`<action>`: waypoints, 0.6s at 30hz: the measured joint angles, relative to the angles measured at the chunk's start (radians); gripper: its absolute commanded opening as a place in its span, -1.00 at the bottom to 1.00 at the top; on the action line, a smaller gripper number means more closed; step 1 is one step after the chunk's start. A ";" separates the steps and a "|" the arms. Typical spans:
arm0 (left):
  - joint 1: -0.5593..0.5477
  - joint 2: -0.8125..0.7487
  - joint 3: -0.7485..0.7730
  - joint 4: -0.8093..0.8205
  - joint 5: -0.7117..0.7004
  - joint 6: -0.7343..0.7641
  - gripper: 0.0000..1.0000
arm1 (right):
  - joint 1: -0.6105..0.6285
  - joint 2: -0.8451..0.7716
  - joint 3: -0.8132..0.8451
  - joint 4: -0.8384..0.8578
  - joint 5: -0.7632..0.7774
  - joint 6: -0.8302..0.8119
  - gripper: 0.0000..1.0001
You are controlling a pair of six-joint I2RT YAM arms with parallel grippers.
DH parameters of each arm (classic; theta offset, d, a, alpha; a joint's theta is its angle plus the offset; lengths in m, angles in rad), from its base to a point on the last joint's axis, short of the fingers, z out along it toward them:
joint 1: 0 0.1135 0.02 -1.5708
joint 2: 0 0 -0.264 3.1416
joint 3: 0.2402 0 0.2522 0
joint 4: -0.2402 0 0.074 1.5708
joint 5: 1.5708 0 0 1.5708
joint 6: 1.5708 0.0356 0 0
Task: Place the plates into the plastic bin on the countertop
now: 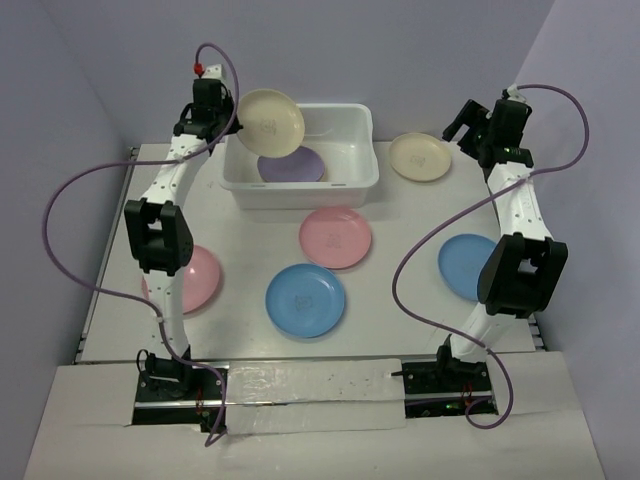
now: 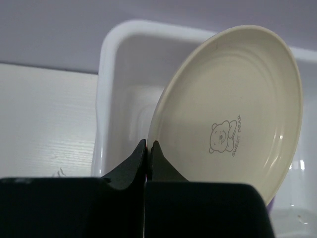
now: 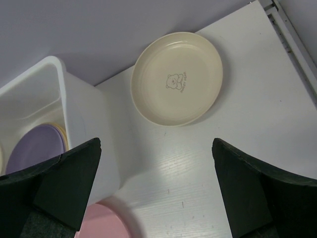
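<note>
My left gripper (image 1: 232, 118) is shut on the rim of a cream plate (image 1: 271, 122), holding it tilted above the left end of the white plastic bin (image 1: 360, 186); in the left wrist view the plate (image 2: 233, 109) stands on edge over the bin (image 2: 116, 89). A lilac plate (image 1: 292, 166) lies in the bin, with another plate's edge under it. My right gripper (image 1: 462, 128) is open and empty, above the countertop right of the bin, near a cream plate (image 1: 420, 156), which shows in the right wrist view (image 3: 177, 78). Pink (image 1: 335, 237) (image 1: 198, 278) and blue (image 1: 305, 300) (image 1: 464, 265) plates lie on the countertop.
Lilac-grey walls close the back and both sides. The right arm's elbow (image 1: 520, 272) hangs over the right blue plate. The left arm's elbow (image 1: 158, 236) overlaps the left pink plate. Purple cables loop beside both arms.
</note>
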 measured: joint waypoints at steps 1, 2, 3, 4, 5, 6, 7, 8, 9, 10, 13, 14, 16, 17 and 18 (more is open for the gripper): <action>-0.005 0.024 0.002 -0.001 -0.011 -0.001 -0.99 | -0.001 -0.002 -0.006 0.000 0.001 -0.005 1.00; -0.011 0.045 0.002 -0.003 -0.019 -0.002 -0.98 | -0.002 -0.003 -0.010 0.000 0.002 -0.009 1.00; -0.017 0.065 0.002 -0.004 -0.026 -0.003 -0.95 | -0.002 -0.003 -0.014 0.000 0.002 -0.012 1.00; -0.024 0.081 0.002 -0.006 -0.032 -0.003 -0.92 | -0.003 -0.003 -0.018 0.000 0.003 -0.015 1.00; -0.030 0.094 0.002 -0.007 -0.038 -0.003 -0.90 | -0.004 -0.003 -0.021 -0.001 0.005 -0.018 1.00; -0.036 0.104 0.002 -0.006 -0.044 -0.003 -0.78 | -0.005 -0.003 -0.025 -0.003 0.007 -0.022 1.00; -0.041 0.112 0.002 -0.006 -0.046 -0.003 -0.67 | -0.007 -0.003 -0.027 -0.003 0.009 -0.023 1.00; -0.046 0.120 0.002 -0.005 -0.048 -0.004 -0.55 | -0.009 -0.003 -0.028 -0.004 0.012 -0.025 1.00; -0.049 0.125 0.002 -0.005 -0.050 -0.006 -0.35 | -0.012 -0.003 -0.029 -0.007 0.014 -0.026 1.00; -0.052 0.128 0.002 -0.004 -0.050 -0.010 -0.14 | -0.014 -0.001 -0.029 -0.007 0.016 -0.026 1.00; -0.055 0.131 0.011 0.001 -0.052 -0.016 0.63 | -0.020 0.026 -0.027 -0.007 0.020 -0.026 1.00; -0.054 0.131 0.018 0.001 -0.051 -0.016 0.71 | -0.022 0.042 -0.025 -0.007 0.020 -0.025 1.00; -0.054 0.131 0.042 0.001 -0.049 -0.009 0.90 | -0.023 0.087 -0.016 -0.013 0.020 -0.022 1.00; -0.053 0.131 0.057 0.002 -0.048 -0.009 0.92 | -0.024 0.110 -0.010 -0.016 0.020 -0.020 1.00; -0.053 0.128 0.072 0.002 -0.046 -0.005 0.96 | -0.024 0.136 -0.003 -0.023 0.020 -0.014 0.99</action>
